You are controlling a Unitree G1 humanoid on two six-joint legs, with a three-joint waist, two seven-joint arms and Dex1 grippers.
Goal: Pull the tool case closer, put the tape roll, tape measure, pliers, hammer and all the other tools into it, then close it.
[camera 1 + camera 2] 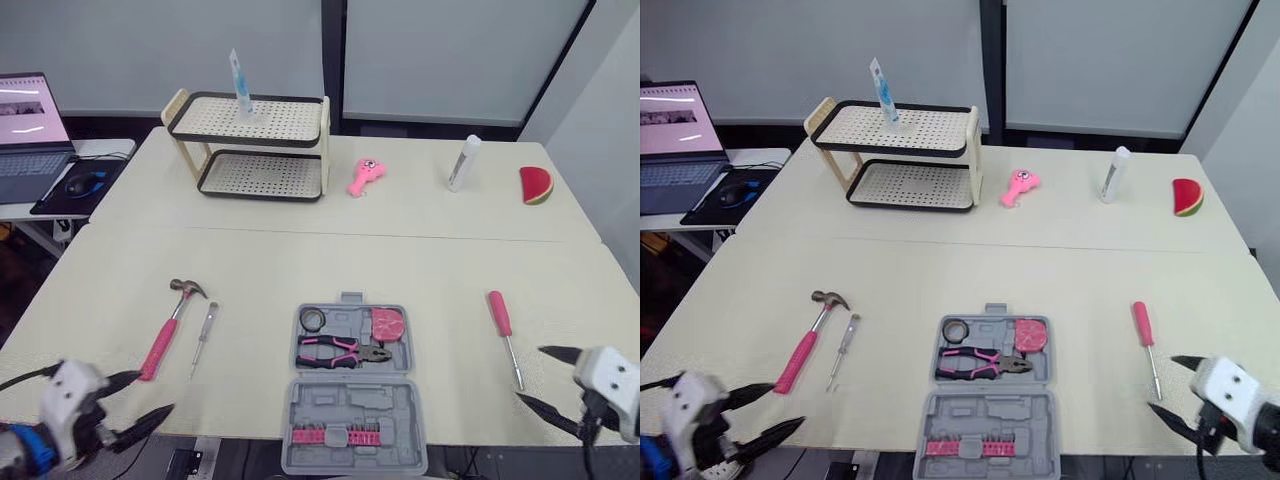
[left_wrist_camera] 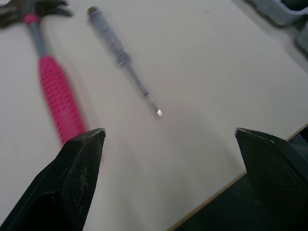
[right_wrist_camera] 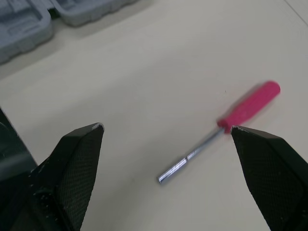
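At lower ctr: open tool case (image 1: 352,395) w/ tape roll (image 1: 313,319), pliers (image 1: 342,351) & tape measure (image 1: 387,324) inside. Lower left: hammer (image 1: 170,327) beside clear-handled screwdriver (image 1: 204,338). Lower right: pink screwdriver (image 1: 503,330). At bottom corners: left gripper (image 1: 155,392) & right gripper (image 1: 530,373), fingers spread wide, holding nothing.

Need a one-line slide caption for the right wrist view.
Open right hand hovers by the pink screwdriver on the table, case beyond.
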